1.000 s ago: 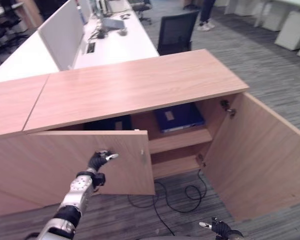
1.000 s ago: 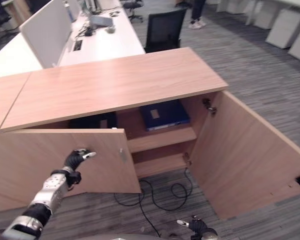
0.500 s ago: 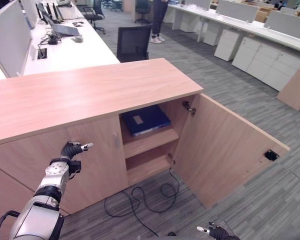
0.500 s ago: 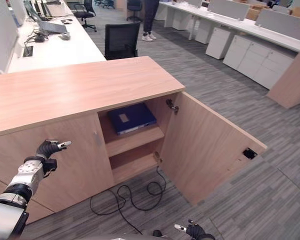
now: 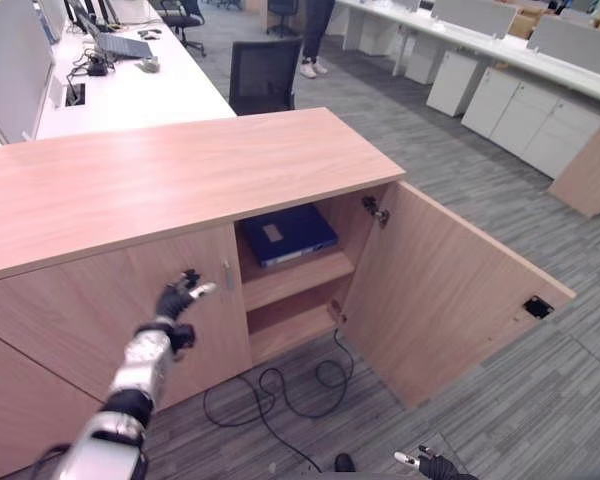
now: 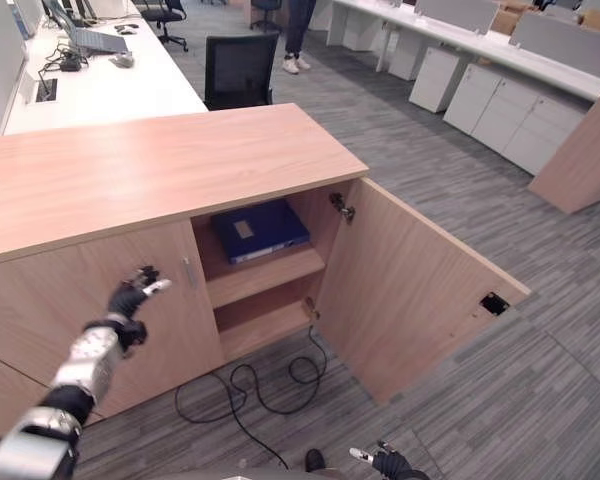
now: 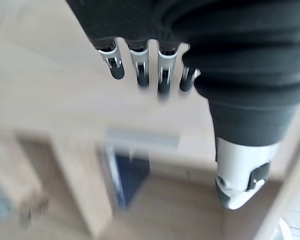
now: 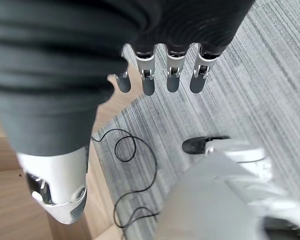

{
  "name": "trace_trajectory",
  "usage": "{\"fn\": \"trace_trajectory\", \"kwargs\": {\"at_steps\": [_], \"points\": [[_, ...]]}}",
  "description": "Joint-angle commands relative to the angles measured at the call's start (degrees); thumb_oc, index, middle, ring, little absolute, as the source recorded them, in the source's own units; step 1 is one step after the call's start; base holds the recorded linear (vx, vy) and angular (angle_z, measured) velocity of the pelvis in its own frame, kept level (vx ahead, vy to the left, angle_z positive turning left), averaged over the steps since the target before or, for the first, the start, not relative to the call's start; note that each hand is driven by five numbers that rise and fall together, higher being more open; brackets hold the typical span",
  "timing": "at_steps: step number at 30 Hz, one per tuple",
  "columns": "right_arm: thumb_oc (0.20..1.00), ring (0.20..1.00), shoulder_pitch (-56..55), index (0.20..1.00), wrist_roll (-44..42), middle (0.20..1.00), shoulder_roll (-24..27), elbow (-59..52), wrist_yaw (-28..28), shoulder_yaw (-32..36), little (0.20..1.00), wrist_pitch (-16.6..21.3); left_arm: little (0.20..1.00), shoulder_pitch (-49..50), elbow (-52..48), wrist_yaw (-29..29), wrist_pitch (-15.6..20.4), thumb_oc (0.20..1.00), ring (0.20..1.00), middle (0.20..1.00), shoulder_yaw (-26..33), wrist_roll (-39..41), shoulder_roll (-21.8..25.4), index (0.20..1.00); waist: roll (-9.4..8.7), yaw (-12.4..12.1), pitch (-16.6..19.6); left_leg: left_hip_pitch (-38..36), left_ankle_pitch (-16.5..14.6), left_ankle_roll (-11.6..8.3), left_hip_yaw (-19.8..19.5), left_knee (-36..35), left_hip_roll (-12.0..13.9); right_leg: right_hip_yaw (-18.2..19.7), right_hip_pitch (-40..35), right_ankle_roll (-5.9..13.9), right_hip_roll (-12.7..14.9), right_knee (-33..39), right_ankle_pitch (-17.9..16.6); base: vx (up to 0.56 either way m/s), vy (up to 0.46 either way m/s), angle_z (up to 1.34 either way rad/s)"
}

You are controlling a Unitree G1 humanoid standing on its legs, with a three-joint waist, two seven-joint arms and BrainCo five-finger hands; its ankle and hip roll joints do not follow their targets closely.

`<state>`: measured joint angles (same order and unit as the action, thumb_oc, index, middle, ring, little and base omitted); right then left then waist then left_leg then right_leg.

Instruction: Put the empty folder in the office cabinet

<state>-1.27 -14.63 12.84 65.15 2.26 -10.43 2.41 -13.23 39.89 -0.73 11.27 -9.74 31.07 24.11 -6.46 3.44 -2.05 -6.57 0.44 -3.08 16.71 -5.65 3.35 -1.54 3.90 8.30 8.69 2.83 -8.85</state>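
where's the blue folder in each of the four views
Left eye view: blue folder lies flat on the upper shelf of the open cabinet, centre of picture.
Right eye view: same shelf, centre left.
Left wrist view: a blurred dark blue shape past the left hand; probably the folder.
Right wrist view: I cannot find it there.
Shared landmark: the open right cabinet door, beside the folder's shelf.

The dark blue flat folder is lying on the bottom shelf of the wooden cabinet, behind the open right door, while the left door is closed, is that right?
Not quite: the dark blue flat folder lies on the upper shelf of the wooden cabinet, not the bottom one, as the left eye view shows. The rest holds: the right door stands open and the left door is closed.
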Motion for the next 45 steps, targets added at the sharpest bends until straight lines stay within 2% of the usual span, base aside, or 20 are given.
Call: {"fn": "trace_trajectory", "kwargs": {"at_steps": [1, 2, 3, 5, 7, 10, 13, 18, 20, 21, 22, 23, 24, 25, 28, 29, 30, 32, 36, 45], "points": [[1.000, 1.000, 2.3, 1.000, -1.1, 1.000, 0.1, 0.5, -1.4, 1.5, 1.000, 1.0, 1.000, -0.9, -5.4, -0.8, 2.7, 1.000, 1.000, 1.000, 2.0, 2.5, -2.2, 1.000, 3.06, -2.4, -1.5, 0.7, -2.5, 0.75, -1.8, 0.9, 1.8, -14.2, -4.4, 6.44, 6.9, -11.0, 4.5, -0.19, 0.005, -0.61], [1.000, 1.000, 3.4, 1.000, -0.7, 1.000, 0.2, 0.8, -1.9, 2.3, 1.000, 0.7, 1.000, 3.2, -8.8, -2.2, 1.6, 1.000, 1.000, 1.000, 0.3, 0.5, -3.0, 1.000, 3.55, -3.7, -1.9, 1.2, -2.2, 1.19, -0.5, 1.2, 1.9, -18.6, -4.8, 5.62, 7.7, -13.7, 5.3, -0.07, -0.002, -0.47], [1.000, 1.000, 3.4, 1.000, -0.7, 1.000, 0.2, 0.8, -1.9, 2.3, 1.000, 0.7, 1.000, 3.3, -9.0, -2.1, 1.6, 1.000, 1.000, 1.000, 0.3, 0.5, -3.0, 1.000, 3.54, -3.7, -1.9, 1.2, -2.3, 1.19, -0.6, 1.2, 1.9, -18.6, -4.8, 5.62, 7.7, -13.8, 5.4, -0.10, -0.001, -0.37], [1.000, 1.000, 4.1, 1.000, -1.0, 1.000, 0.2, 1.2, -2.3, 2.7, 1.000, 0.4, 1.000, 6.4, -10.5, -3.6, 0.5, 1.000, 1.000, 1.000, -0.9, -0.7, -3.7, 1.000, 3.33, -4.7, -1.7, 1.3, -2.2, 1.31, 0.9, 1.5, 1.5, -22.3, -5.9, 5.16, 8.1, -13.3, 5.5, -0.04, -0.026, -0.10], [1.000, 1.000, 3.9, 1.000, -1.4, 1.000, 0.6, 1.5, -2.4, 2.7, 1.000, 0.3, 1.000, 8.7, -8.5, -5.3, -0.7, 1.000, 1.000, 1.000, -3.0, -2.4, -4.8, 1.000, 3.71, -4.5, -1.8, 0.3, -2.6, 0.91, 1.1, 1.8, 1.6, -22.3, -7.1, 4.46, 7.2, -10.0, 7.1, 0.01, -0.177, -0.41], [1.000, 1.000, 3.6, 1.000, -1.7, 1.000, 0.9, 1.6, -2.4, 2.8, 1.000, 0.4, 1.000, 9.2, -8.2, -5.7, -0.8, 1.000, 1.000, 1.000, -3.4, -2.9, -5.1, 1.000, 4.00, -4.2, -1.5, 0.4, -2.2, 0.71, 1.0, 2.0, 1.8, -21.6, -7.6, 3.90, 6.4, -8.2, 7.4, 0.01, -0.115, -0.36], [1.000, 1.000, 3.6, 1.000, -2.1, 1.000, 2.0, 1.4, -2.7, 2.6, 1.000, 0.5, 1.000, 10.7, -6.5, -6.1, -1.3, 1.000, 1.000, 1.000, -4.1, -3.6, -6.5, 1.000, 5.39, -3.0, -1.4, -0.1, -2.0, -0.29, 1.7, 3.2, 2.7, -19.6, -8.6, 2.89, 4.6, -5.4, 8.2, -0.01, -0.174, -0.42], [1.000, 1.000, 3.8, 1.000, -2.3, 1.000, 3.3, 2.2, -2.9, 2.2, 1.000, 0.7, 1.000, 10.8, -4.6, -5.7, -1.9, 1.000, 1.000, 1.000, -4.3, -3.5, -8.3, 1.000, 7.05, -0.8, -2.2, 0.5, -1.8, -2.35, 3.1, 9.2, 5.5, -16.6, -9.7, 0.94, 2.1, -2.9, 9.5, -0.01, -0.150, -0.55], [1.000, 1.000, 3.9, 1.000, -2.4, 1.000, 3.9, 2.5, -2.9, 2.0, 1.000, 0.8, 1.000, 10.7, -4.3, -5.6, -2.0, 1.000, 1.000, 1.000, -4.4, -3.3, -8.8, 1.000, 7.61, 0.0, -2.7, 1.7, 0.0, -3.87, 3.4, 13.9, 7.6, -15.3, -10.5, -0.15, 0.6, -1.3, 10.0, 0.05, -0.157, -0.41], [1.000, 1.000, 3.6, 1.000, -2.0, 1.000, 4.2, 2.5, -2.8, 1.4, 1.000, 0.8, 1.000, 11.3, -4.5, -5.5, -2.0, 1.000, 1.000, 1.000, -3.9, -3.3, -8.8, 1.000, 7.98, 0.4, -3.1, 2.8, 3.3, -5.26, 3.7, 18.7, 9.9, -13.9, -11.9, -1.16, -1.1, 0.9, 10.6, 0.08, -0.169, -0.45], [1.000, 1.000, 3.6, 1.000, -2.0, 1.000, 4.2, 2.5, -2.8, 1.3, 1.000, 0.8, 1.000, 11.4, -4.5, -5.5, -2.0, 1.000, 1.000, 1.000, -3.9, -3.3, -8.8, 1.000, 8.08, 0.3, -3.2, 2.8, 3.3, -5.43, 3.7, 19.0, 10.1, -13.8, -12.0, -1.29, -1.3, 1.0, 10.5, 0.05, -0.163, -0.70], [1.000, 1.000, 3.6, 1.000, -1.9, 1.000, 4.6, 2.4, -3.1, 1.1, 1.000, 0.8, 1.000, 11.1, -4.6, -5.1, -2.1, 1.000, 1.000, 1.000, -4.0, -3.1, -8.8, 1.000, 8.22, -0.1, -4.3, 5.3, 7.5, -6.62, 1.4, 23.6, 11.6, -13.0, -12.6, -1.90, -2.2, 1.3, 10.8, -0.04, -0.107, -0.82], [1.000, 1.000, 3.7, 1.000, -2.1, 1.000, 4.8, 2.3, -3.2, 1.1, 1.000, 0.8, 1.000, 10.8, -4.3, -4.7, -2.0, 1.000, 1.000, 1.000, -3.7, -2.6, -9.1, 1.000, 7.75, -0.5, -5.0, 7.6, 9.5, -6.95, -0.9, 26.4, 12.0, -12.3, -12.6, -2.33, -2.2, 1.4, 10.7, -0.05, -0.136, -0.75], [1.000, 1.000, 3.8, 1.000, -2.2, 1.000, 4.9, 2.3, -3.3, 0.9, 1.000, 0.7, 1.000, 10.7, -3.9, -4.3, -1.9, 1.000, 1.000, 1.000, -3.3, -2.2, -9.3, 1.000, 7.18, -0.7, -5.4, 9.2, 9.7, -6.70, -3.6, 27.8, 11.0, -11.7, -12.4, -2.44, -2.1, 1.6, 10.7, -0.02, -0.103, -0.53], [1.000, 1.000, 4.0, 1.000, -1.8, 1.000, 5.7, 3.0, -3.3, 0.8, 1.000, 0.4, 1.000, 11.8, -3.4, -4.1, -1.4, 1.000, 1.000, 1.000, -2.8, -1.4, -9.7, 1.000, 6.86, -1.9, -5.4, 9.1, 4.9, -4.85, -10.2, 22.7, 7.5, -8.6, -12.3, -1.42, -1.8, 1.9, 10.9, 0.08, 0.009, -0.65], [1.000, 1.000, 4.1, 1.000, -1.7, 1.000, 6.4, 3.7, -3.4, 1.1, 1.000, 0.4, 1.000, 12.3, -2.6, -4.0, -1.3, 1.000, 1.000, 1.000, -3.0, -1.4, -10.1, 1.000, 7.23, -2.7, -5.0, 9.4, 1.6, -4.07, -15.6, 14.3, 4.2, -6.7, -12.0, -0.74, -1.5, 2.0, 10.8, 0.12, 0.073, -0.96], [1.000, 1.000, 4.0, 1.000, -1.7, 1.000, 6.4, 3.7, -3.4, 1.1, 1.000, 0.5, 1.000, 12.3, -2.6, -4.0, -1.3, 1.000, 1.000, 1.000, -3.0, -1.4, -10.1, 1.000, 7.16, -2.7, -5.1, 8.9, 1.6, -4.01, -15.6, 13.9, 4.0, -6.7, -12.3, -0.67, -1.4, 2.0, 11.0, 0.11, 0.067, -0.92], [1.000, 1.000, 3.9, 1.000, -1.5, 1.000, 7.0, 4.3, -3.4, 1.7, 1.000, 0.8, 1.000, 12.6, -1.7, -4.7, -1.4, 1.000, 1.000, 1.000, -3.4, -2.1, -9.9, 1.000, 8.10, -2.5, -4.5, 6.7, 2.2, -3.99, -16.5, 6.7, 3.6, -5.4, -12.2, -0.25, -2.2, 2.1, 11.3, 0.06, 0.033, -0.57], [1.000, 1.000, 3.1, 1.000, -1.6, 1.000, 6.7, 4.7, -3.5, 2.6, 1.000, 1.1, 1.000, 13.0, -1.4, -4.9, -1.2, 1.000, 1.000, 1.000, -3.0, -2.4, -10.0, 1.000, 8.76, -1.5, -2.8, 2.3, 2.3, -4.12, -14.6, 2.8, 3.8, -6.0, -13.3, -0.10, -2.2, 2.1, 11.4, 0.10, 0.033, -0.25], [1.000, 1.000, 5.9, 1.000, -1.9, 1.000, 8.1, 3.5, -3.9, 3.0, 1.000, 1.6, 1.000, 14.0, -2.7, -5.2, -1.3, 1.000, 1.000, 1.000, -2.6, -3.2, -9.3, 1.000, 8.37, -1.8, -1.8, -0.5, 1.4, -3.42, -13.9, 0.7, 3.6, -6.3, -13.5, 0.56, -2.0, 2.2, 11.0, 0.03, 0.027, 0.01]]}}
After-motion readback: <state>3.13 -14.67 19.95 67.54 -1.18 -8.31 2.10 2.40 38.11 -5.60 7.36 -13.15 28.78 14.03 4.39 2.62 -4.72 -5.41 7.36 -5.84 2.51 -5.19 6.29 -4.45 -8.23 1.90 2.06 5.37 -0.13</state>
